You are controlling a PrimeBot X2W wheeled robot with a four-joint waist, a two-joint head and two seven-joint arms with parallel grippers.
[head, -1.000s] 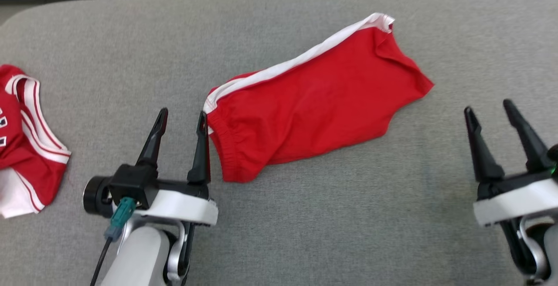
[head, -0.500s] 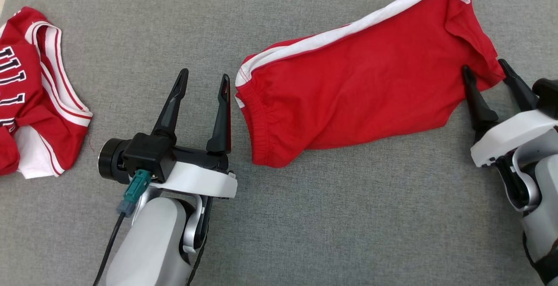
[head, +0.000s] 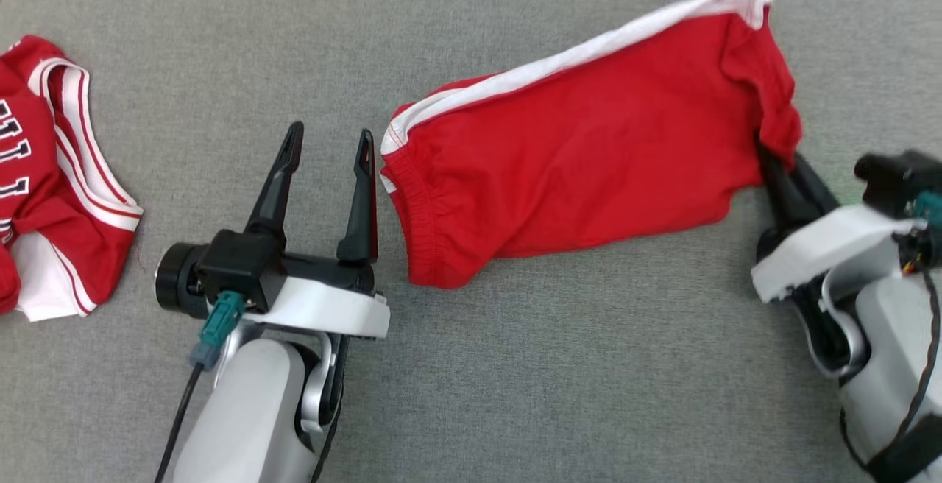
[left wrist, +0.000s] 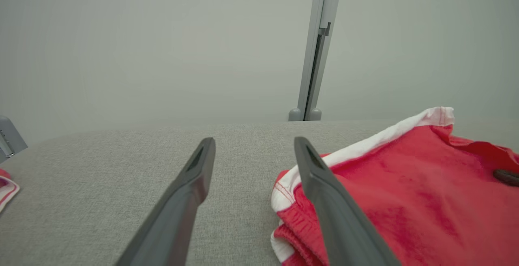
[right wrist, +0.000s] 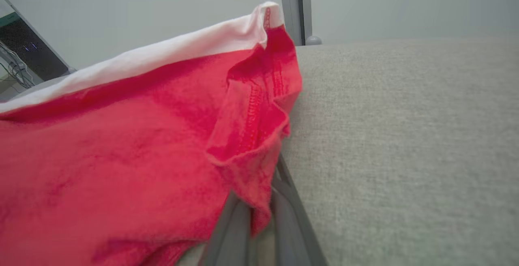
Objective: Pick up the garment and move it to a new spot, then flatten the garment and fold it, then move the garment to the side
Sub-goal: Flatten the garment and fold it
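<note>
On grey surface (head: 552, 365), right claw (head: 781, 168) clenches a corner of red shorts (head: 581, 152); left claw (head: 330, 131), released, beside them.

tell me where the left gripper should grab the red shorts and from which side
Grip the gathered waistband at the red shorts' left end, coming in from the robot's left, low along the grey surface. That bunched elastic edge lies right beside the open left gripper and looks thick enough to pinch. The right gripper is shut on the opposite hem.
</note>
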